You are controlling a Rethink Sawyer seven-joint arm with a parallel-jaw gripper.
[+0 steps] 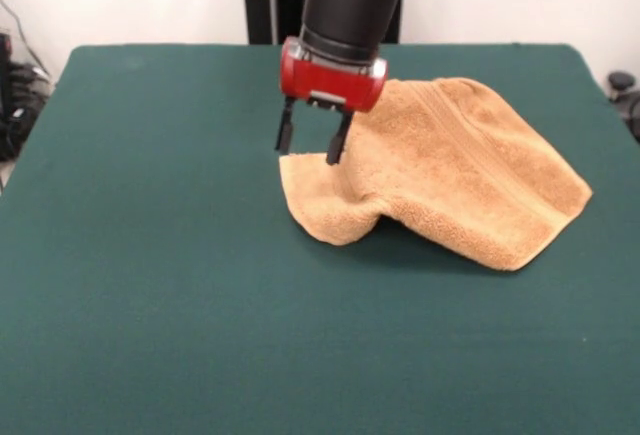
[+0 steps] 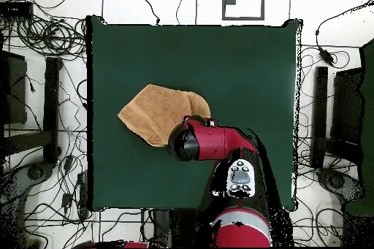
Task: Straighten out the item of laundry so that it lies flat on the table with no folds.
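The item of laundry (image 1: 460, 170), an orange-tan terry towel with a woven band, lies on the dark green table (image 1: 150, 285) right of centre in the front view. It is folded over itself and its near left corner bulges up in a rounded hump. My gripper (image 1: 311, 145) hangs open just above the towel's left edge, one finger (image 1: 338, 143) at the cloth and the other (image 1: 285, 133) over bare table. Nothing is between them. From overhead the towel (image 2: 157, 112) shows left of centre, and the arm's red wrist (image 2: 208, 138) covers its lower right part and the gripper.
The table's green top (image 2: 241, 63) spreads wide around the towel. Off its edges lie cables (image 2: 44, 38) and dark equipment (image 2: 343, 115) on a white floor. A white wall and a black post (image 1: 265, 0) stand behind the table's far edge.
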